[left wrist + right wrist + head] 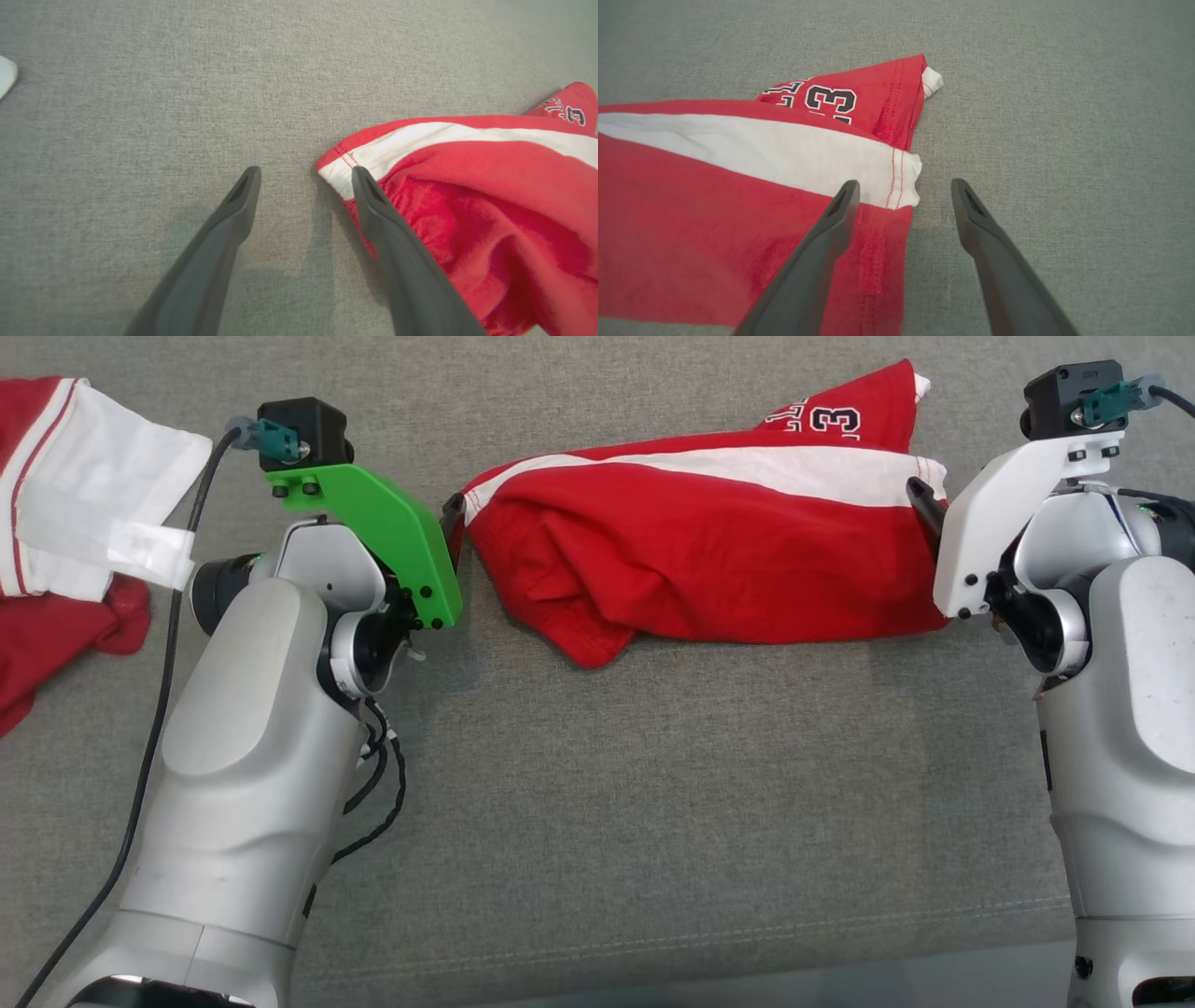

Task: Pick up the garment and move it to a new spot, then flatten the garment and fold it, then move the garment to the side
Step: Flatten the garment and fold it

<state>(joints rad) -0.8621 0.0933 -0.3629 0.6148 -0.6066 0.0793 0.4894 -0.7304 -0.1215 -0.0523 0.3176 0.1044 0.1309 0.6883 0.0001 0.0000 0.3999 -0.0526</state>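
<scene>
Red-and-white garment (709, 551), printed "3" legible, lettering perhaps "LL"

Grey fabric surface (653, 784) — coarse woven upholstery, plain, same weave in all three views. Stitched seam (747, 940) runs across near its front edge, slightly slanted. Past the seam a smooth pale strip (934, 982) — can't tell what. Light soft, even, faint shadows.

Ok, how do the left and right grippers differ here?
The left gripper carries a green bracket; the right gripper a white bracket. The left is at the garment's left end, the right at its right end, beside the printed number. Both are open, one finger over cloth.
</scene>
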